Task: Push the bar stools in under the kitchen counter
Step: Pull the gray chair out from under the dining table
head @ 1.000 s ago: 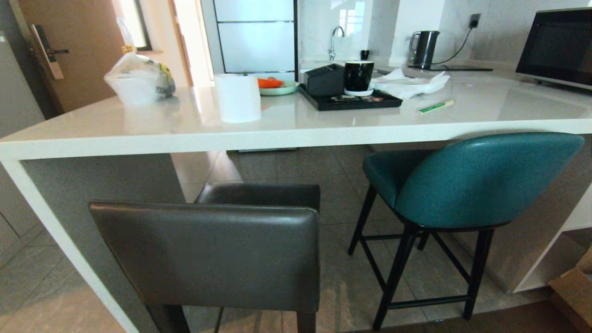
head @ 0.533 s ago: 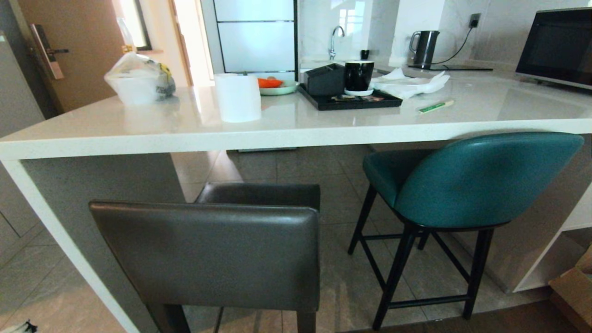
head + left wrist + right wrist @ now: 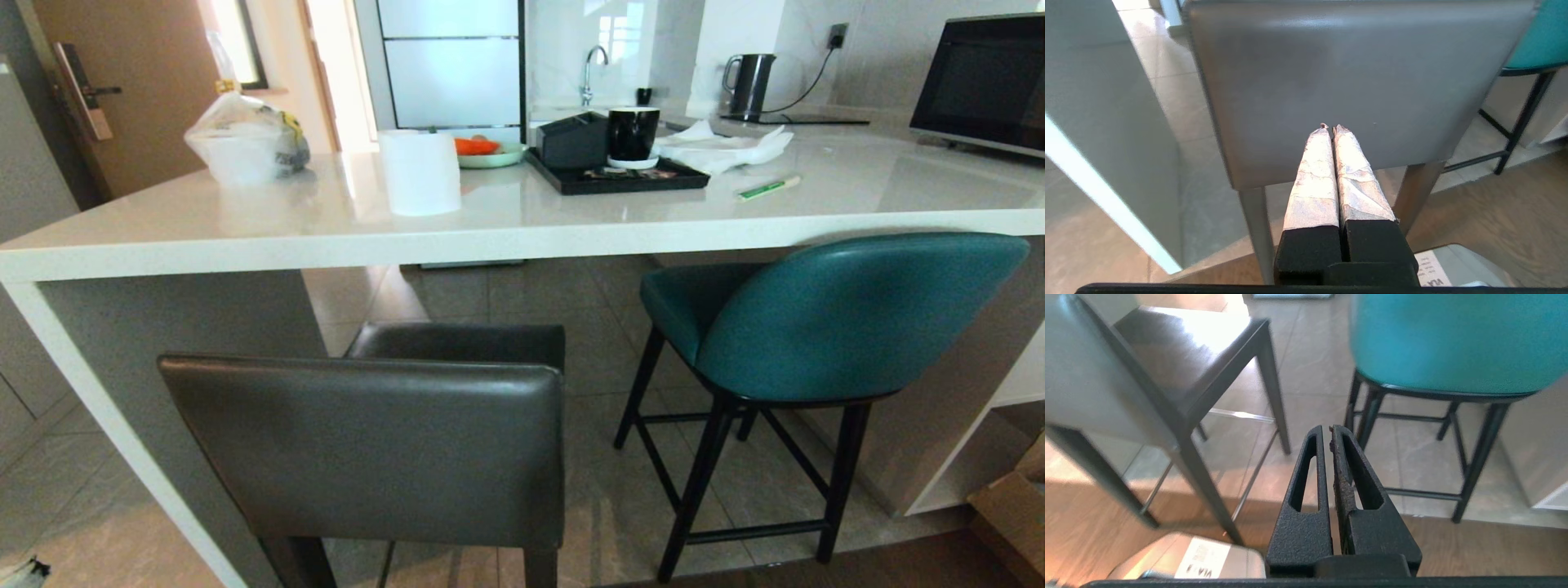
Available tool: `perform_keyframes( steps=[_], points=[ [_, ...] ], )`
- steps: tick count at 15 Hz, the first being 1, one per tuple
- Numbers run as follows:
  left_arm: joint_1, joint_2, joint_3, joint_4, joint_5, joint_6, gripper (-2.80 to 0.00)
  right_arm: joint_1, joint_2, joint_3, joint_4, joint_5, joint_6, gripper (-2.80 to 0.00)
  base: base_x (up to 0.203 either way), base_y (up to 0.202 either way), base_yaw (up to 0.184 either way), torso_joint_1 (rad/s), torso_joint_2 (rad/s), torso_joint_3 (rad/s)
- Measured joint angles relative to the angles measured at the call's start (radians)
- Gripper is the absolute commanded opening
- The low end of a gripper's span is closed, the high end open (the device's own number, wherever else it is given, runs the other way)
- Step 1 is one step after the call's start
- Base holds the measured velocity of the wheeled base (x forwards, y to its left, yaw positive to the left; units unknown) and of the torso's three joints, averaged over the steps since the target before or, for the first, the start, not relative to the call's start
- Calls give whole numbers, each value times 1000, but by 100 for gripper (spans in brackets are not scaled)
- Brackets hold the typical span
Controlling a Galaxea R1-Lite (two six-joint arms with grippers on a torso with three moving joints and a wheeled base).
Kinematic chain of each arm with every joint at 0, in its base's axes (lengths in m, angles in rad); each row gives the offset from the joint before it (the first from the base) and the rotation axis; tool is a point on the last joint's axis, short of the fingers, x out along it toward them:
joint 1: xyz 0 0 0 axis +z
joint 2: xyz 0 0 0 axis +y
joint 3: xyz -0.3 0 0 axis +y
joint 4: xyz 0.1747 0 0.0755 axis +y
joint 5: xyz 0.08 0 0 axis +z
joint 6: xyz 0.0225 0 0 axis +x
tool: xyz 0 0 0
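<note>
Grey stool [image 3: 367, 441] at my 11, teal stool [image 3: 833, 318] at 1, both short of the counter [image 3: 506, 233]; left gripper [image 3: 1329, 127] and right gripper [image 3: 1327, 430] pressed together, so I'd shove rigid backrests mid-height, probably slick leather.

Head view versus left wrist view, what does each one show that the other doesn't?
Only the head view shows the counter top with its paper roll, black tray, kettle and microwave. Only the left wrist view shows the left gripper, shut, pointing at the grey stool's back. Both show the grey stool, the teal stool and the counter's end panel.
</note>
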Motion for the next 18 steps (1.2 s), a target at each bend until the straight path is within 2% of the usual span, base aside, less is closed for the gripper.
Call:
perform_keyframes(
  steps=[5,18],
  points=[
    [0,0,0,34,101,-1,-280,-39,-52,32,2,0,1,-280,0,0,0,0,0,0],
    [-19,3,2,35,106,-10,-280,-44,-62,45,2,11,0,-280,0,0,0,0,0,0]
  ],
)
